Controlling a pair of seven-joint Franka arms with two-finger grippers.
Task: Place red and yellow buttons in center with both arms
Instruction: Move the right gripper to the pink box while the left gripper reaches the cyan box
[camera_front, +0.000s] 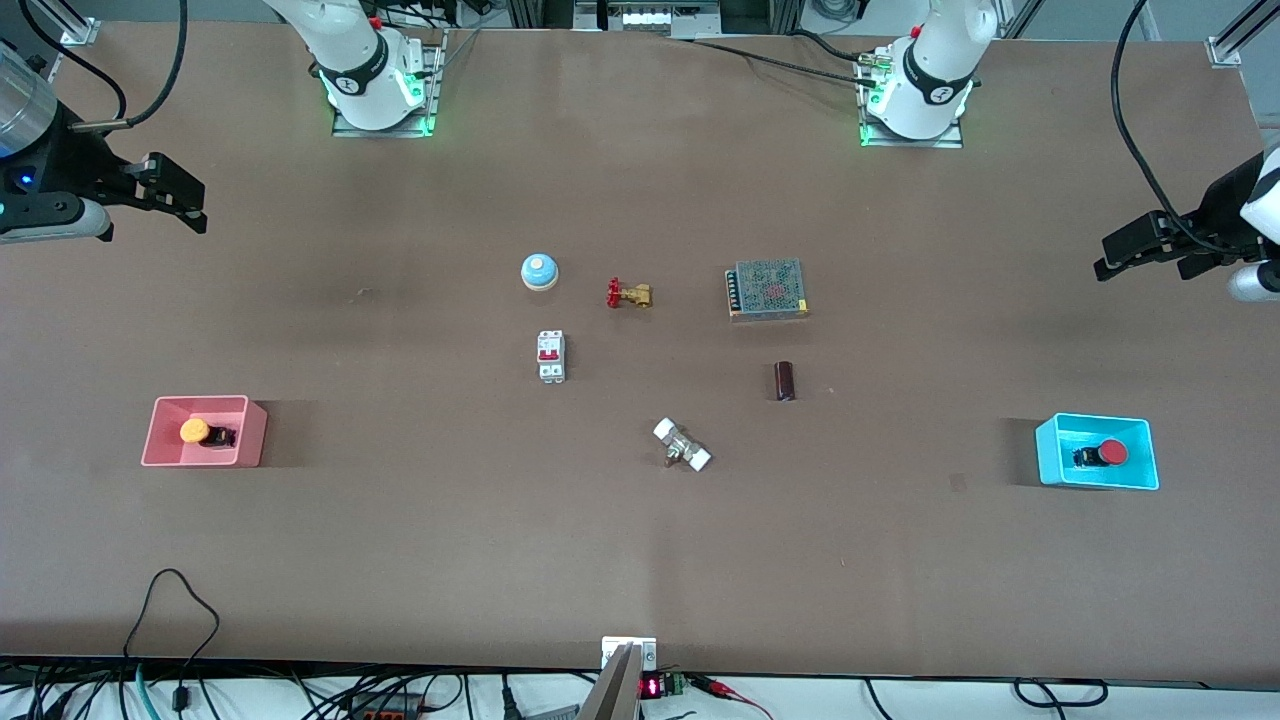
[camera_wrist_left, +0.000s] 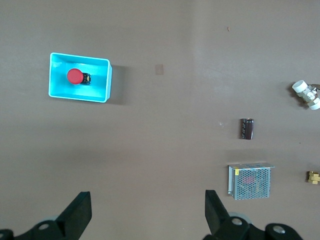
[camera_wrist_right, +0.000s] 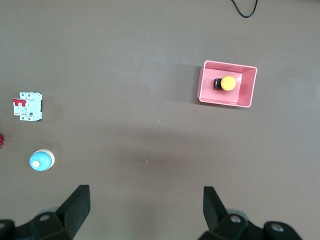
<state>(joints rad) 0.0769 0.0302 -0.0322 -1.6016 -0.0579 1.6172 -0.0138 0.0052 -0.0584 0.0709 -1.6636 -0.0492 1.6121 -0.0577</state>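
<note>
The red button lies in a cyan bin toward the left arm's end of the table; it also shows in the left wrist view. The orange-yellow button lies in a pink bin toward the right arm's end, and shows in the right wrist view. My left gripper is open and empty, high over bare table at its end. My right gripper is open and empty, high over bare table at its end.
Around the table's middle lie a blue-and-white dome bell, a red-handled brass valve, a white circuit breaker, a metal mesh power supply, a dark cylinder and a white-ended fitting.
</note>
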